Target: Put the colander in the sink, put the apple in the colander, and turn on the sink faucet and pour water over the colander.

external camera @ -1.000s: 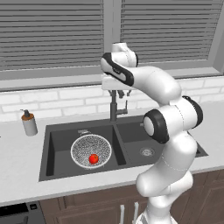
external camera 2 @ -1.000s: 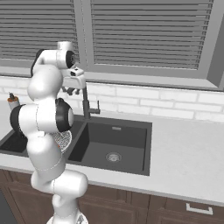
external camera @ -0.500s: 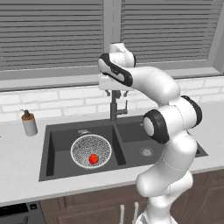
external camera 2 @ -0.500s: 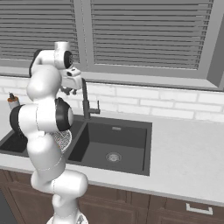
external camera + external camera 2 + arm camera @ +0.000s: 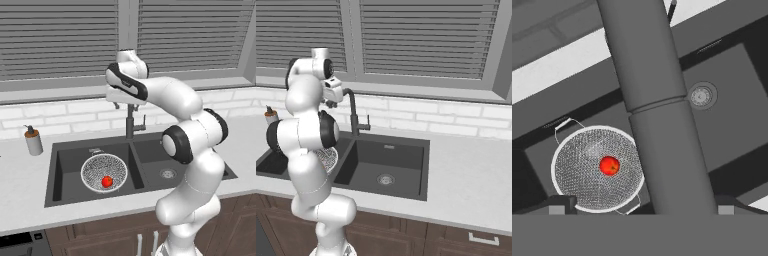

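Counter (image 5: 20,200): broad, flat, pale grey slab with a matte face, running along a wall of white brick tiles beneath slatted window blinds; dark wood cabinet fronts stand below it.
Sink (image 5: 62,192): dark charcoal rectangle sunk into the counter, split into two basins by a narrow ridge, with a round metal drain (image 5: 168,173) in the right basin.
Sink faucet (image 5: 353,114): tall, slim, dark grey tube rising behind the divider, curved over at the top, with a small lever on its side; in the hand view it crosses the picture as a thick smooth cylinder with a seam partway along.
Colander (image 5: 104,172): round shallow bowl of speckled white-grey mesh with a pale smooth rim and thin wire handles, sitting in the left basin.
Soap dispenser (image 5: 33,140): small grey cylinder with a dark pump top, upright on the counter just left of the sink, well apart from the faucet.
Gripper (image 5: 123,105): held high at the top of the faucet, its jaws spread wide with nothing between them but the spout; the finger tips (image 5: 559,204) show on either side of it.
Apple (image 5: 107,181): small, glossy, red and round, lying near the middle of the colander's mesh.
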